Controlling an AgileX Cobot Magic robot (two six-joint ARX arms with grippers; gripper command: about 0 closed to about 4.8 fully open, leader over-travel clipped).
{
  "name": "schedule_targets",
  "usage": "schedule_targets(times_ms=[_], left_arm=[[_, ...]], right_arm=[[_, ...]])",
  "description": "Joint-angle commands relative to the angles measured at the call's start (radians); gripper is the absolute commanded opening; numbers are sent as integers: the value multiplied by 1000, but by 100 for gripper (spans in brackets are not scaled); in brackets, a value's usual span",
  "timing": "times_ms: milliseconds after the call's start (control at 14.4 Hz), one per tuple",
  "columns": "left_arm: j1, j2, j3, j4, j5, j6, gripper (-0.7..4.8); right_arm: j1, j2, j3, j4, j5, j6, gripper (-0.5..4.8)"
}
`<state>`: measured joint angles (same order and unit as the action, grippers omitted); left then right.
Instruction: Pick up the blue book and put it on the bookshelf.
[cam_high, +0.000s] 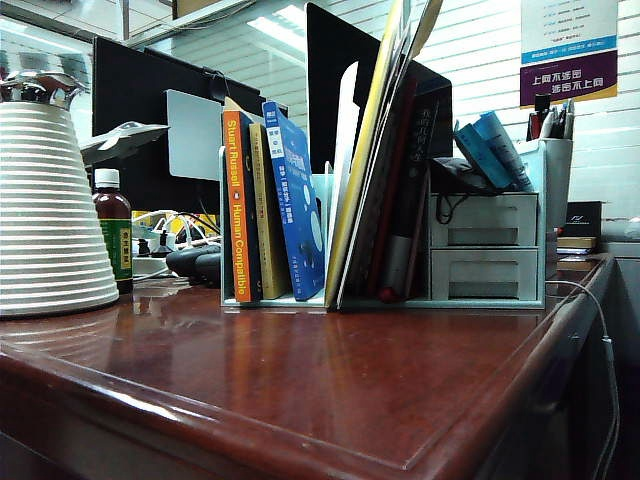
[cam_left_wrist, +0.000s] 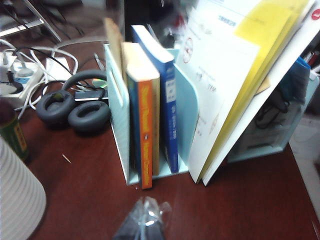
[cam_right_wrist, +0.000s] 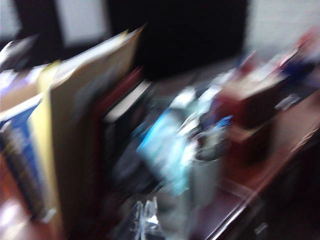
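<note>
Headphones (cam_left_wrist: 75, 107) and an orange-spined book (cam_high: 238, 205) lie on the left; right of them the blue book (cam_high: 295, 205) already stands upright in the bookshelf (cam_high: 225, 225), long axis vertical, spine toward the desk (cam_high: 330, 390) front. Left gripper (cam_left_wrist: 145, 220) hovers above the desk just before that book, jaws closed on nothing, nearer than the right gripper (cam_right_wrist: 146, 220), which is blurred and also shut, off toward the drawer unit (cam_high: 487, 250).

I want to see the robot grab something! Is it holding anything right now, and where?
No, nothing. The blue book already stands in the bookshelf. The left gripper and the right gripper both hang in front of the shelf with jaws shut on nothing.
</note>
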<state>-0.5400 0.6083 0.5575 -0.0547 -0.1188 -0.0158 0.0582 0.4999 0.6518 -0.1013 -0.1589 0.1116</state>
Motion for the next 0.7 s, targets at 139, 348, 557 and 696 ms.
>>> schedule_targets(times_ms=[139,348,557,696], left_arm=[[0,-28,-216,224,34,8,-6],[0,-26,-288,257,34,8,-6],[0,-26,-327,290,55,1,-6],[0,-24,-328,310,73,1,-6]], right_arm=[[4,-176,-195,-53,35,1,-5],[3,-240,-282,-120,0,1,-5],[3,-240,-292,-213,4,68,-5],[3,-240,-292,-245,3,68,-5]])
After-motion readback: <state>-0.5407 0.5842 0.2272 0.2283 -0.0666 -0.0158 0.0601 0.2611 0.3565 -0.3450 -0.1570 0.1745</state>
